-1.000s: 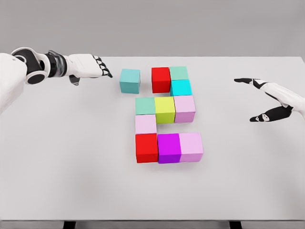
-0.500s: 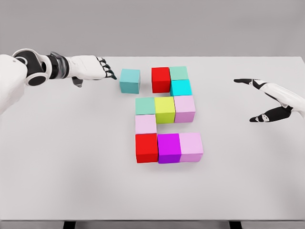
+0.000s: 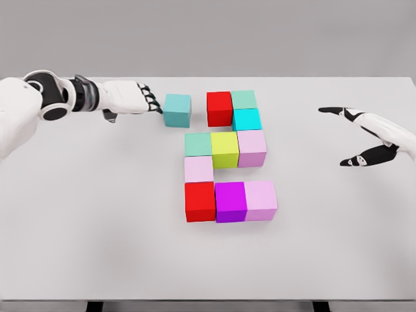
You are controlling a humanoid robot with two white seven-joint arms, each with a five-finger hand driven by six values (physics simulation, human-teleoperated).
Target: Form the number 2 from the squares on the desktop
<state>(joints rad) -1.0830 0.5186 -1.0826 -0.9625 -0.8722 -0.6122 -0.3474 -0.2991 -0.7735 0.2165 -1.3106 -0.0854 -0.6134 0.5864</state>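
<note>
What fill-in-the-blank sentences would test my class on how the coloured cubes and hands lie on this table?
1. The teal cube stands apart, left of the upper ____ cube.
2. The left hand reaches its ____ side.
3. The yellow cube sits between a green and a ____ cube.
4. The right hand holds ____.

Missing: red; left; pink; nothing

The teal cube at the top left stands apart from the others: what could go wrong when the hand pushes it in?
1. The left hand meets the teal cube at its left face; an off-centre push may turn it.
2. Pushed too far, it may knock the red cube and shift the top row.
</note>
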